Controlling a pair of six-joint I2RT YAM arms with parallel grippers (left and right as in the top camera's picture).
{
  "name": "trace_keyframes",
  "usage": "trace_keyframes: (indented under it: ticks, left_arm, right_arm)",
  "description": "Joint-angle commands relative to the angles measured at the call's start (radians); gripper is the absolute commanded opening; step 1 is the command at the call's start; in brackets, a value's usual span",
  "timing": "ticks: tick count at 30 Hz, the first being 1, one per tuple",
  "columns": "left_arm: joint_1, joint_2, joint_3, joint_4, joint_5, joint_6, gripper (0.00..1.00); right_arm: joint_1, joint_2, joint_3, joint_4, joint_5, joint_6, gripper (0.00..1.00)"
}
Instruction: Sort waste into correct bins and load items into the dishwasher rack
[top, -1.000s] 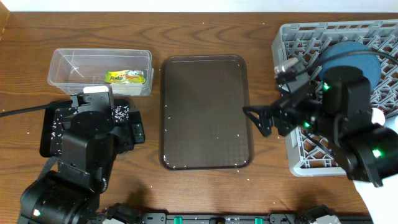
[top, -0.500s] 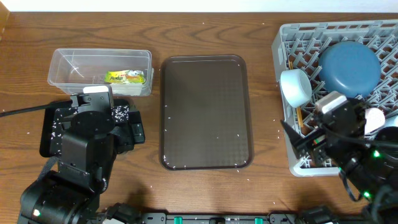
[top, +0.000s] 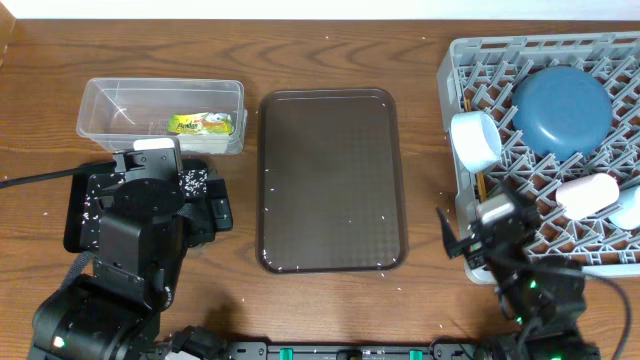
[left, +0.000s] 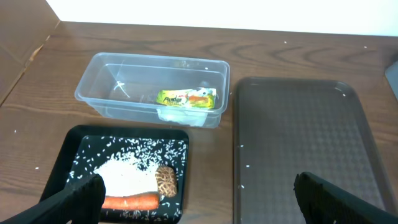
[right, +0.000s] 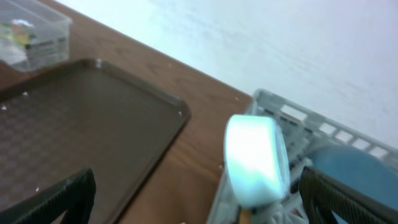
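Observation:
My left gripper is open and empty, held high over the black tray's near edge. The tray holds loose rice, a carrot and a brown lump. The clear tub holds the green-yellow wrapper and a white napkin. My right gripper is open and empty at the grey rack's front left corner. In the rack are the blue plate, the white bowl on its side, the pink cup, the light-blue cup and the chopsticks.
The dark brown serving tray lies between the bins and the rack, with a few rice grains on it. My left arm covers much of the black tray in the overhead view. Stray grains dot the wooden table.
My right arm has pulled back from over the rack's left side toward the table's front edge, uncovering the white bowl and the cups. The left arm has not moved.

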Motion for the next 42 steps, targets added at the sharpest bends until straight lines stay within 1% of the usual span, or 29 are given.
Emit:
trace_keyframes:
  ticks: [1,7,9,42]
  left_arm:
    - [0.006,0.000,0.005,-0.001,-0.009,0.017,0.98]
    - [0.006,0.000,0.005,-0.001,-0.010,0.017,0.98]
    - [0.006,0.000,0.005,-0.001,-0.009,0.017,0.98]
    - [0.006,0.000,0.005,-0.001,-0.010,0.017,0.98]
  right_arm:
    - [-0.012,-0.108,-0.113,0.038,-0.048,-0.008,0.99]
    - [-0.012,-0.255,-0.256,0.090,-0.059,-0.009,0.99]
    - [-0.013,-0.282,-0.277,0.147,-0.059,-0.004,0.99]
    - [-0.018,-0.280,-0.278,0.137,-0.058,-0.005,0.99]
